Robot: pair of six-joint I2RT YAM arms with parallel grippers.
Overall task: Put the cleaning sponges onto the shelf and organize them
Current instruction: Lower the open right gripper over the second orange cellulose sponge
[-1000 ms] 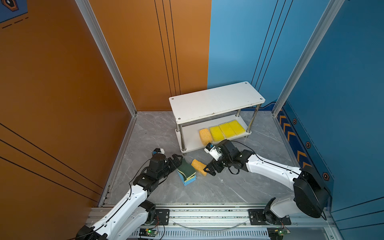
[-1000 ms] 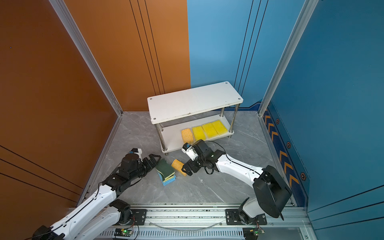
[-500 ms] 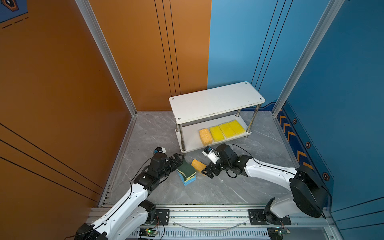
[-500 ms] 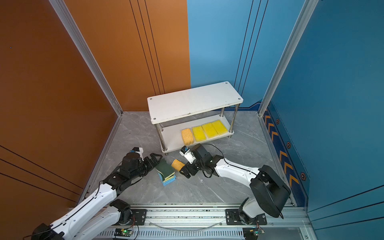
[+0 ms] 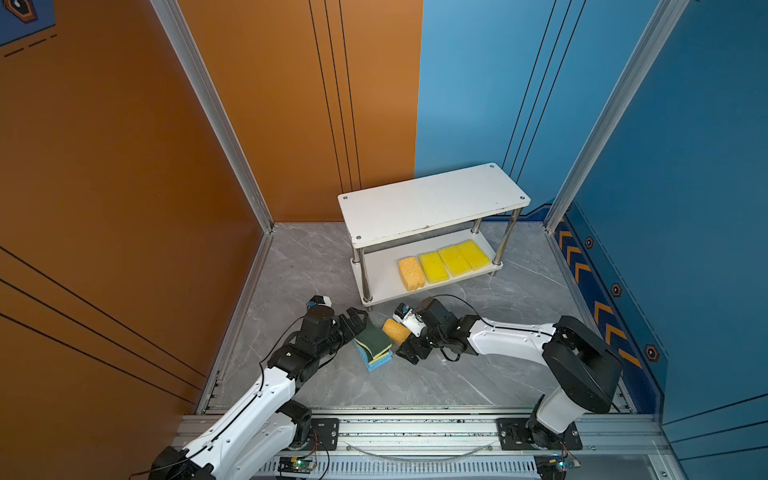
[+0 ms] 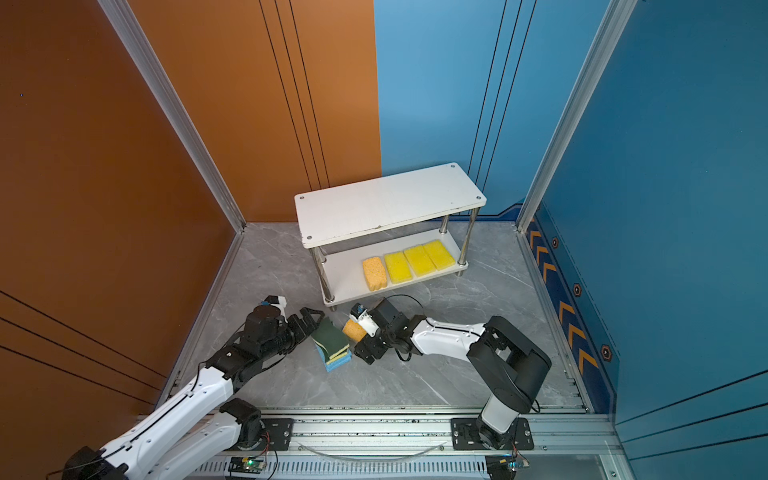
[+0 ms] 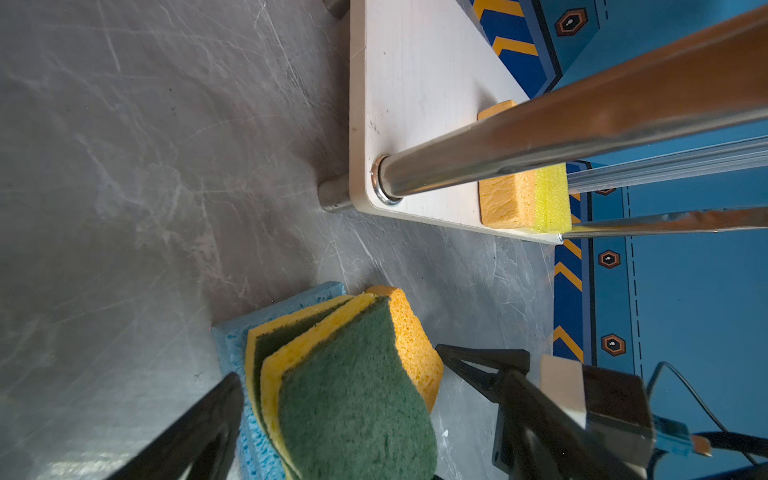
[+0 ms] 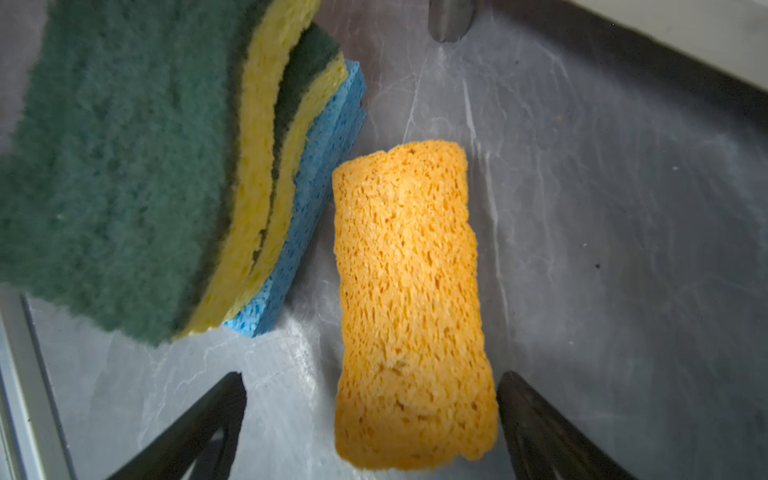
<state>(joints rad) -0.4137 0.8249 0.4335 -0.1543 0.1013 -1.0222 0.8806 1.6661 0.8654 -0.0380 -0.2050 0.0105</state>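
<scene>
**Stock.** The shelf point(image 5: 432, 203) stood at the back of the desk point(image 5: 415, 386). Its lower board point(image 5: 376, 276) carried a row point(image 5: 442, 264) of four sponges, one orange and three yellow, laid side by side. The remainder lay on the desk just before the shelf: a loose orange sponge point(image 8: 407, 291) and, just beside it, a stack point(image 5: 374, 338) of two green-topped sponges over a blue one.

**Right hand** point(image 8: 370, 372). It was open and held nothing. The jaws stood either side of the orange sponge's near end. One side showed a clear gap; the other sat very close, and contact could not be confirmed.

**Governing relation.** The orange sponge lay flat, directly ahead of the right hand. Its long axis ran in line with the fingers, away from the wrist, and its far end pointed toward the shelf's foot point(image 8: 451, 20). The jaws therefore spanned the short width. In my judgement a plain closing would take it squarely, with no turn of the wrist needed.

**Left hand** point(image 5: 359, 326). It was open, with the stack's near end between its jaws. I could not tell whether it touched the stack. The stack lay between this hand and the orange sponge, so the right hand was the nearer and better placed.

**Risk.** The stack sat close along one long side of the orange sponge, so the jaw on that side might nudge it.
</scene>
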